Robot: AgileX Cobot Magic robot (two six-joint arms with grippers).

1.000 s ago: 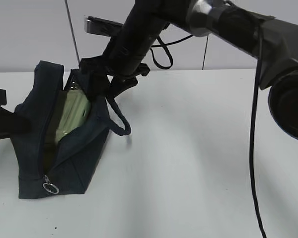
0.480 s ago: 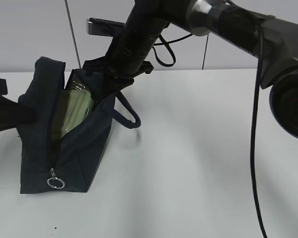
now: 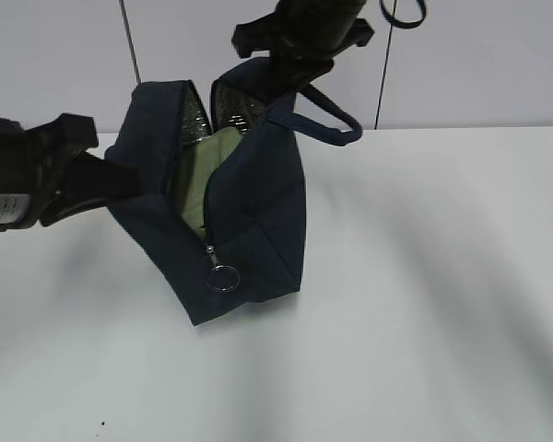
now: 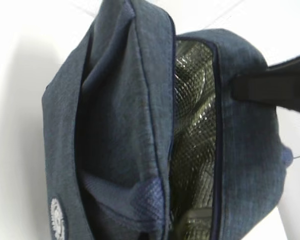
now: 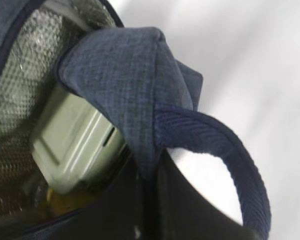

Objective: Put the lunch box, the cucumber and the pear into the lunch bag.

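Exterior view, nearest first: the silver ring pull (image 3: pixel 223 277) hangs at the low end of the zipper on the lunch bag (image 3: pixel 258 221), which sits tilted, its mouth agape toward the back wall. The pale green lunch box (image 3: pixel 198 180) lies inside that slit, and the right wrist view shows it wedged against the silvery lining (image 5: pixel 20 65), with something yellow-orange beneath it that may be the pear (image 5: pixel 60 200). I cannot make out the cucumber in any view.

On the left side, the left gripper (image 3: pixel 120 180) is pinched on the bag's near wall. Farther back and higher, the right gripper (image 3: pixel 290 69) is clamped on the fabric edge by the looped handle (image 3: pixel 327 115), its jaws closed on cloth and nothing else.

Risks, as I judge them: the bag seems held up only by two thin fabric pinches, so a slip at either one could let it sag or tip. With the mouth open and tilted, the lunch box could slide out. Pulling the two walls apart unevenly could also twist the bag.
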